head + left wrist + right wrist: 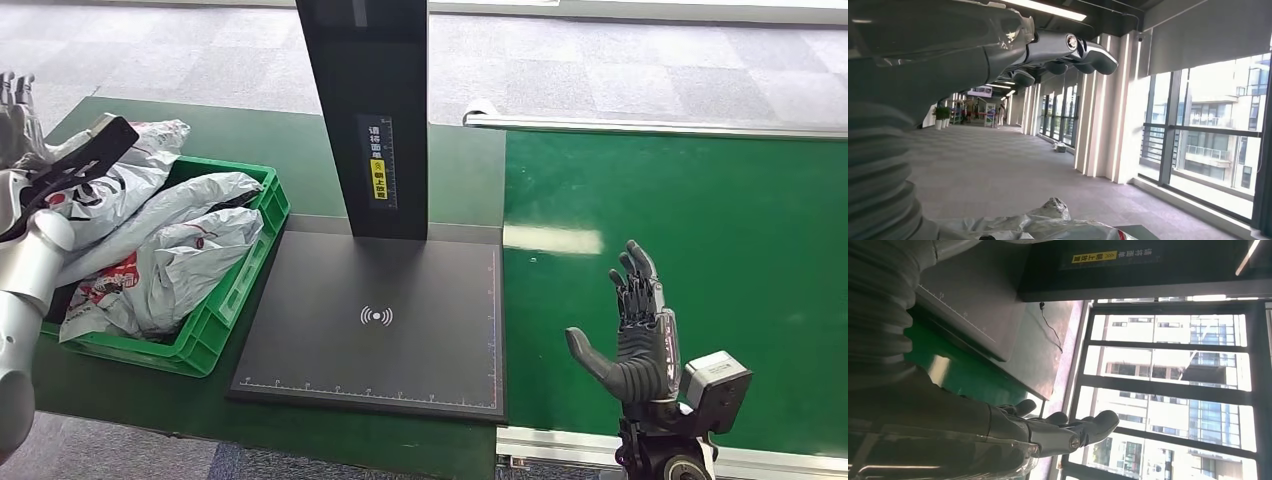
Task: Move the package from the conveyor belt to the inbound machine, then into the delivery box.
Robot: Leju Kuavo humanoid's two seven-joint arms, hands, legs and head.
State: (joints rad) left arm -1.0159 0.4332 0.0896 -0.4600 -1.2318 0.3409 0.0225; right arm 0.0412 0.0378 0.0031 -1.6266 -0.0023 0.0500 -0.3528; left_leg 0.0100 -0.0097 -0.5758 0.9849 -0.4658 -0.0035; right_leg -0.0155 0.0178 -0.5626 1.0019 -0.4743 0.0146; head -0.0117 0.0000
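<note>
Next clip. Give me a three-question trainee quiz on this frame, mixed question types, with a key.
1. True or false: a package lies on the flat black scanning platform of the inbound machine.
2. Multiple choice: where are the crumpled grey plastic mailer bags? A) on the green conveyor belt B) in the green plastic crate C) in the right hand
3. Short answer: how does the right hand stand?

Key
1. False; the platform's surface is bare around its wireless symbol.
2. B
3. Open, fingers spread and pointing away from the robot, above the belt's near edge, holding nothing.
</note>
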